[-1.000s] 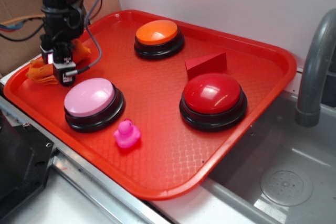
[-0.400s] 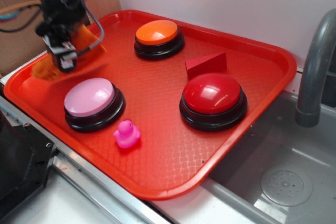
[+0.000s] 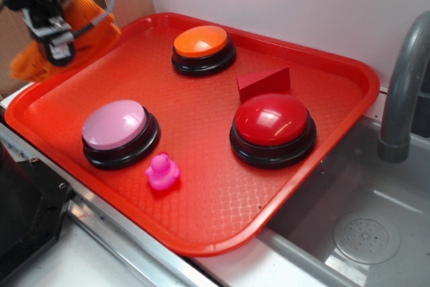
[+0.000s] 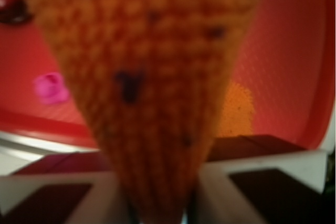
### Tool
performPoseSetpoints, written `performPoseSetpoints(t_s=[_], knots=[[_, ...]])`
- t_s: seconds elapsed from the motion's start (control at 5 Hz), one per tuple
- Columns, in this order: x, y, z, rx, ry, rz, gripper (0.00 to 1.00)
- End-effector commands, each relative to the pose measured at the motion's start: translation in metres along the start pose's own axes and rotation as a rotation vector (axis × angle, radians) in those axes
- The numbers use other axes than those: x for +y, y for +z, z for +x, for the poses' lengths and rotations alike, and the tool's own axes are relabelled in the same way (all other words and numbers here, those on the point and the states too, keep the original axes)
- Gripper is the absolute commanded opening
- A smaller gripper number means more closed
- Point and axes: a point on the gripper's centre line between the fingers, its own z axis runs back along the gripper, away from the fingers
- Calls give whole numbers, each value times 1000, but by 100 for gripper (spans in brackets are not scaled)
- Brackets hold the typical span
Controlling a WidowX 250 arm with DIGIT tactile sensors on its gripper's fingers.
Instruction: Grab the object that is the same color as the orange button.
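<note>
The black gripper (image 3: 57, 44) is clamped on the soft rumpled orange cloth (image 3: 30, 62), lifted above the red plastic tray (image 3: 201, 226); the grab seems done, needing only a firm hold.

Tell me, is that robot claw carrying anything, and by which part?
Yes. The tool is shut on the orange cloth, which hangs clear above the red tray. In the wrist view the fingers pinch the cloth's narrow bunched end; the rest fans out.

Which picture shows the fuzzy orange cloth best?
The wrist view: the orange cloth fills most of that picture, so its knobbly weave shows, though blurred. The exterior view shows it small and blurry at the top left, hanging from the gripper above the red tray.
</note>
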Motion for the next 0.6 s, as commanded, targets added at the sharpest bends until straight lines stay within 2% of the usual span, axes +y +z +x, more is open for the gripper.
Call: performPoseSetpoints(t_s=[0.0,0.2,0.4], knots=[[-15,66,-10,-111,63,-26,0],[-11,80,-4,-116,87,19,0],[-5,84,3,-104,49,36,0]])
